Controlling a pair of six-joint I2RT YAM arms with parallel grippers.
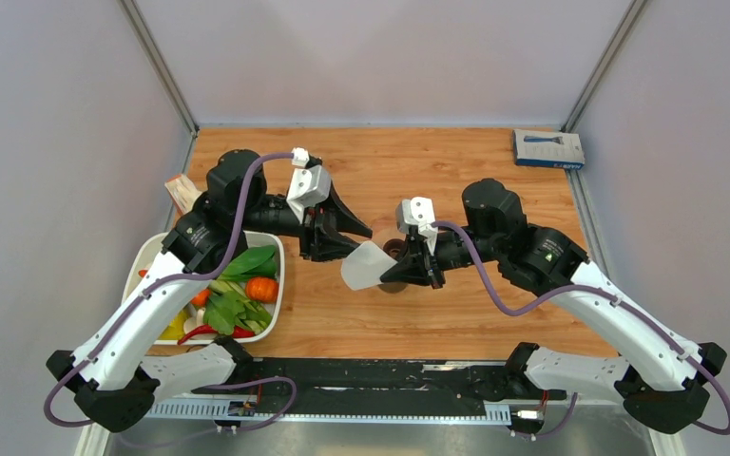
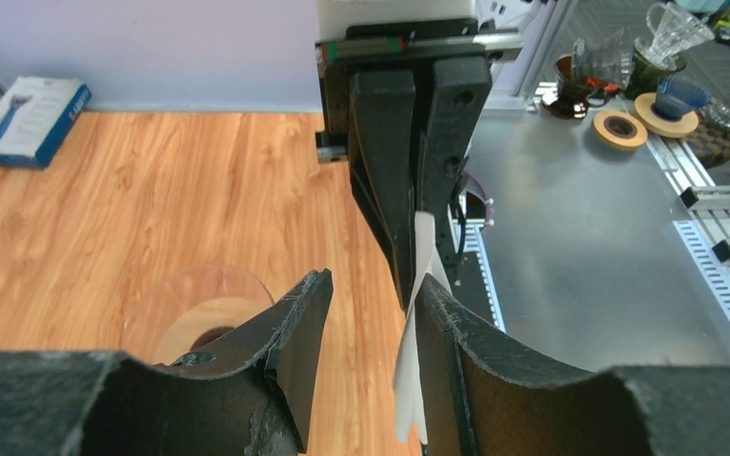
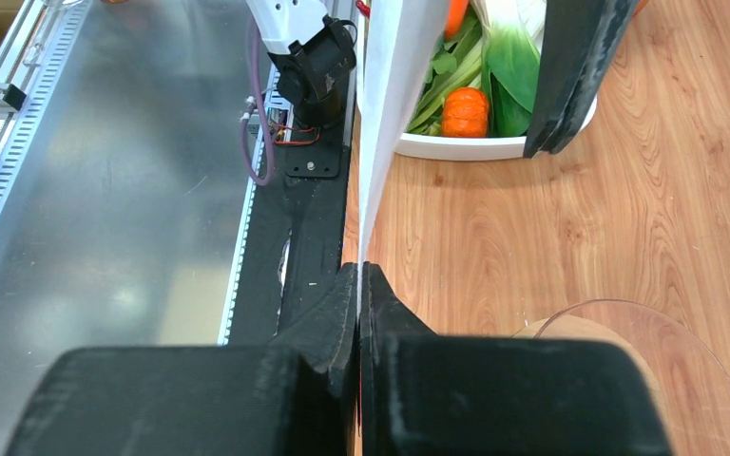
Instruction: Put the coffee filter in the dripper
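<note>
Top view: right gripper (image 1: 390, 275) is clamped on the coffee filter (image 1: 366, 266), a white sheet held in the air at table centre. It sits between the two claws and just left of the dripper (image 1: 394, 251), which is mostly hidden under the right wrist. Left gripper (image 1: 347, 242) is at the filter's far edge, with a vegetable tray (image 1: 278, 285) to its left and a blue box (image 1: 548, 149) at the far right corner. Left wrist view: left gripper (image 2: 373, 285) has jaws apart, the filter (image 2: 416, 323) hangs edge-on in the gap close against one finger (image 2: 475, 361), not pinched. The clear dripper (image 2: 200, 304) is on the wood, lower left. Right wrist view: right gripper (image 3: 359, 285) is closed tight on the filter's (image 3: 394, 85) edge, dripper rim (image 3: 646, 361) empty at bottom right.
</note>
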